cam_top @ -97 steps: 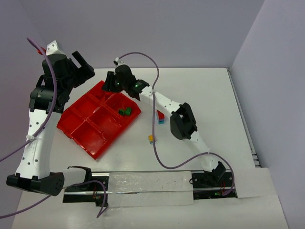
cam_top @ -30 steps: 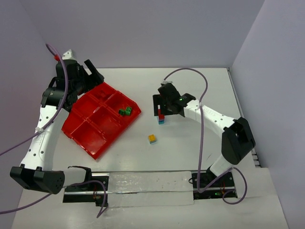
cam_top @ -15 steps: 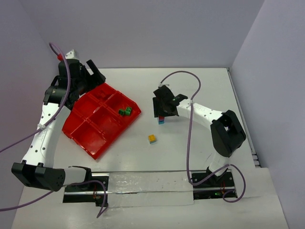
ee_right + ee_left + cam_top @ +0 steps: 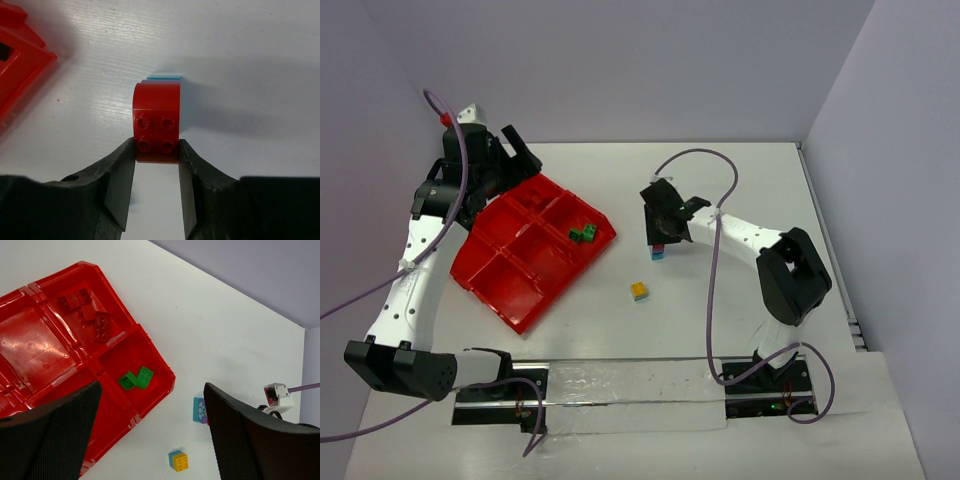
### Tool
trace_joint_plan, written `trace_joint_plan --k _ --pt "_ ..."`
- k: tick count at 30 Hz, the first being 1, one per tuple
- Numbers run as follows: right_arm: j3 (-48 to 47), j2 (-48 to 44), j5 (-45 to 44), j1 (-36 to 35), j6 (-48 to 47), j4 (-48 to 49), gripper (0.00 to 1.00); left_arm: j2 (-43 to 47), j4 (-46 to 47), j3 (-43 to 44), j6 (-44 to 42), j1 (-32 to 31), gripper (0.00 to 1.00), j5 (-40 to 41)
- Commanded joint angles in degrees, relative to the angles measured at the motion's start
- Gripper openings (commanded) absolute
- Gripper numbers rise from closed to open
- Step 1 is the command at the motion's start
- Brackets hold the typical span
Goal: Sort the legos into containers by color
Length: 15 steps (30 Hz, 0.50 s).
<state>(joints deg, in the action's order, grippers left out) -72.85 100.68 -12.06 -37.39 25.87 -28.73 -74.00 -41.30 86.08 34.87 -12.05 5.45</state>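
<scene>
Grasp step: the right gripper is clamped on the red brick stacked on a teal brick, on the table at 3 o'clock of the tray; next it likely needs lifting and carrying toward 10 o'clock, to the compartment with the other red bricks, while the left gripper hangs wide open and empty.

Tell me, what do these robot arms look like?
The left arm and right arm are white rounded links joined by chunky black joints. A thin purple cable loops along each. The jaws are matte black, two blunt wedges with finely textured faces.

Red tray; red bricks; green bricks; red-over-teal brick; yellow-blue brick; white table.
</scene>
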Motion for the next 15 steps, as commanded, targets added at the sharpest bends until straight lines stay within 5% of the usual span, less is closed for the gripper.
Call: trace_joint_plan --k 1,9,15 --pt "-2.7 -1.9 0.2 -0.3 -0.4 2.0 0.31 -0.1 2.8 0.9 -1.3 -0.3 0.91 -1.8" --pt "-3.3 -9.2 9.8 0.9 -3.2 2.3 0.25 -1.3 4.4 -0.1 -5.3 -0.7 0.91 -9.8" --pt "-2.3 -14.2 22.8 3.1 -5.6 4.3 0.25 -2.5 11.0 -6.4 -12.6 -1.9 0.91 -33.0"
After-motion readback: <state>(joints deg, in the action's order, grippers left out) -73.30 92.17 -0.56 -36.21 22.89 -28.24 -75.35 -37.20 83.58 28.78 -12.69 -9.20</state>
